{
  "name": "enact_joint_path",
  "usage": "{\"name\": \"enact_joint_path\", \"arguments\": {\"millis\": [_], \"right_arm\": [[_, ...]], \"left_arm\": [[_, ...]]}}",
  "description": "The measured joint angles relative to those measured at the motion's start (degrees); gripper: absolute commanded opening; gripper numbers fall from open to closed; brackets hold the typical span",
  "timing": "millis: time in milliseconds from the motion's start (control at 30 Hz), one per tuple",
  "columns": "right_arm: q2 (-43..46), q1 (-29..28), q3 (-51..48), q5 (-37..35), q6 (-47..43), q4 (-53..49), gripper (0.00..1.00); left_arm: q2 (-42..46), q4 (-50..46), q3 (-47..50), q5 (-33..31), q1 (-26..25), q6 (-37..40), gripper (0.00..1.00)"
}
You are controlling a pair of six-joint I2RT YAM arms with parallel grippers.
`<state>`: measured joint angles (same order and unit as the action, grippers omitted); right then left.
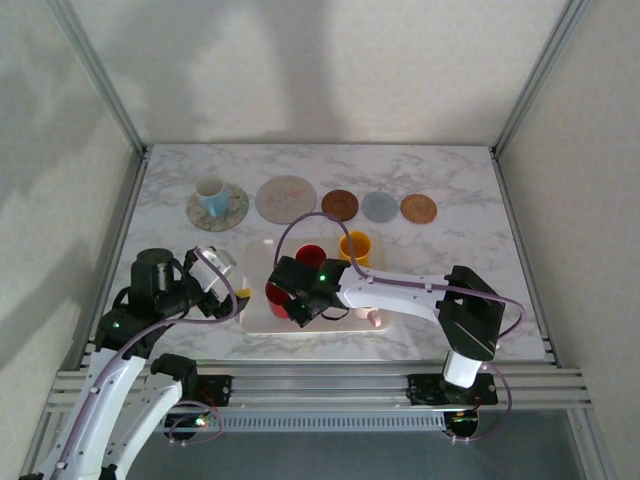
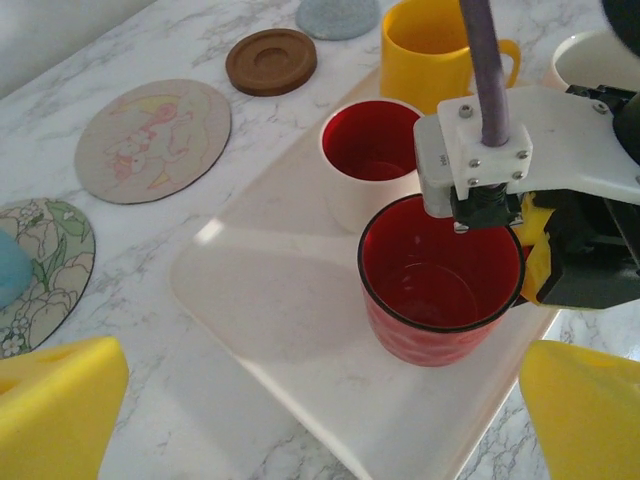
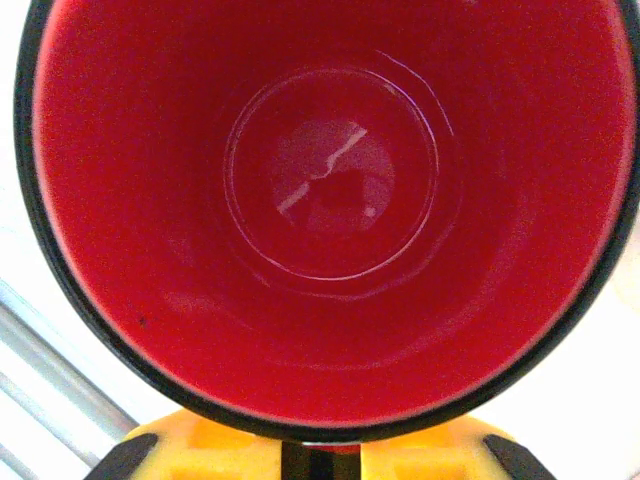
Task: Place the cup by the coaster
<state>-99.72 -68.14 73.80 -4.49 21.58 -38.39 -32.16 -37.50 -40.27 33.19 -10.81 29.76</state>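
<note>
We saw the right claw (image 3: 320,452) gripping the glossy red ceramic cup (image 2: 440,285), the left claw (image 2: 320,415) wide open. Next, we judged, it needed lifting toward 12 o'clock's flat round coasters (image 1: 285,198).

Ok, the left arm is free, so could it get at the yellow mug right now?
Probably not cleanly. The yellow mug stands at the tray's far side, behind the farther red cup, and the right gripper, clamped on the nearer red cup, crosses the open left gripper's path.
</note>
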Motion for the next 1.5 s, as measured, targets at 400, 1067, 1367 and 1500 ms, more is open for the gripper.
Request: {"name": "enact_joint_path", "arguments": {"millis": [400,1067,1367,1500], "right_arm": [[0.1,0.3,8.0,0.9,-1.5,-1.8,0.00],[-7.7,8.5,28.4,0.9,-4.3,-10.4,0.00],[-14.3,14.1,35.8,-0.1,-5.2,-14.0,0.00],[-18.5,15.8,42.0,-0.4,-6.0,-16.0,0.00]], "left_arm": [[-1.7,1.6,-3.3,-2.0,0.0,-6.9,1.00],[-8.4,6.5,-7.4,-1.5,0.3,-10.9,1.00],[-11.4,11.4,-7.2,-0.9,1.2,-10.7,1.00],[-12.2,13.0,-6.2,-0.8,1.7,-10.3,1.00]]}}
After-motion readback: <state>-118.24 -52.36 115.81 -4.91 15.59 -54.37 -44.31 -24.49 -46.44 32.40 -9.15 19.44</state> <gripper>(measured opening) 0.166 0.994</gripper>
